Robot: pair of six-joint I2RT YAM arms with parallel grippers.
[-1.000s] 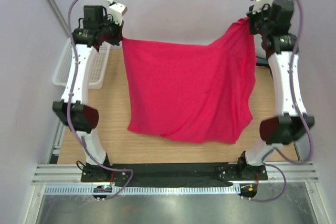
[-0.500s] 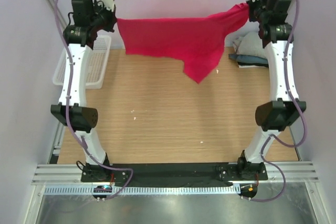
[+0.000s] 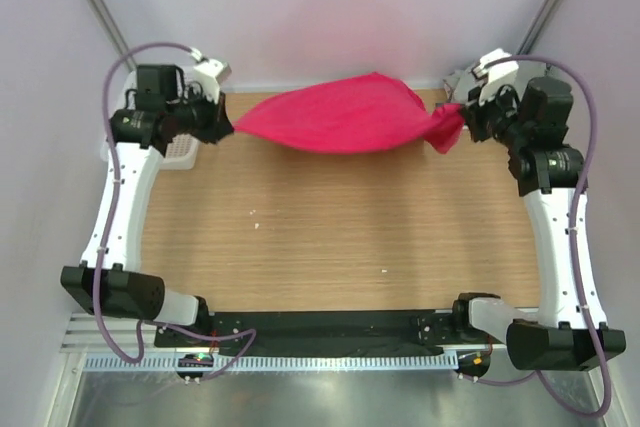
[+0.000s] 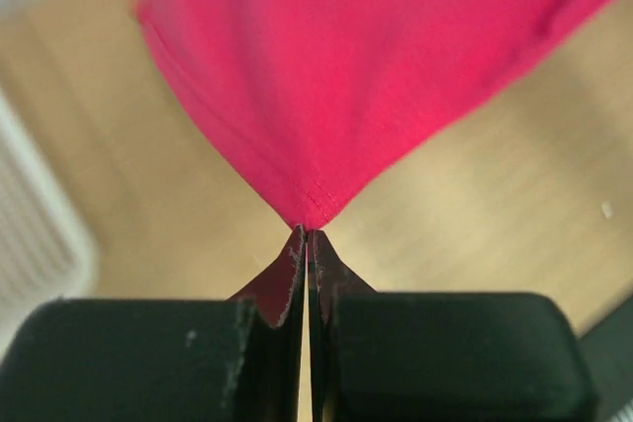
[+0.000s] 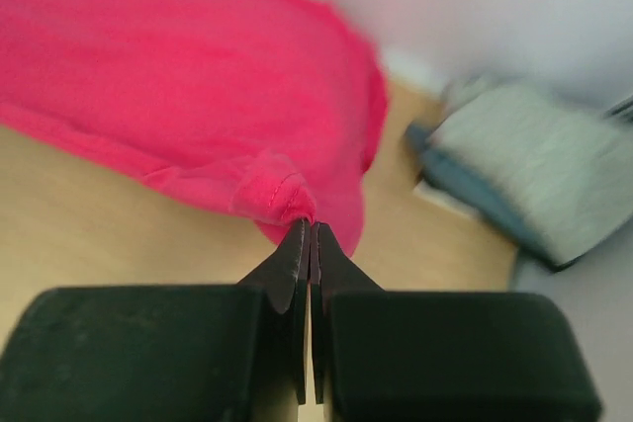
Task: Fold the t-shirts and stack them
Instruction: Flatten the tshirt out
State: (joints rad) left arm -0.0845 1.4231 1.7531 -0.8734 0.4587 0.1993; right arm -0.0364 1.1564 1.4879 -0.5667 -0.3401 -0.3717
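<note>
From above, the crimson-pink t-shirt (image 3: 345, 117) hangs as a bunched, sagging band across the far side of the worktop (image 3: 340, 237), strung between the two arms. The left claw (image 3: 228, 130) has its left end and the right claw (image 3: 460, 119) its right end. A corner of the mesh basket (image 3: 180, 154) shows just beside the left arm. From this view I cannot tell whether the belly of the cloth touches the wood.

In the left wrist view, the left claw (image 4: 308, 234) is pressed together on a single stitched hem corner, with very little cloth between the fingers. The rest fans away from it, apparently lifted off the worktop. The basket is a pale blur at the left edge.

In the right wrist view, the right claw (image 5: 309, 224) pinches a small rolled fold of hem, and the shirt spreads to the left. The folded t-shirts (image 5: 524, 175), grey over dark blue-grey, lie on the worktop to the right, near the gripped end.

Risks, as I judge them:
- Either grip is thin, so a sharp pull between the arms could tug a corner free and drop that side.
- The slack middle could land creased or doubled under itself, spoiling the fold.
- A swing of the right end could brush the folded stack and shift it.
</note>
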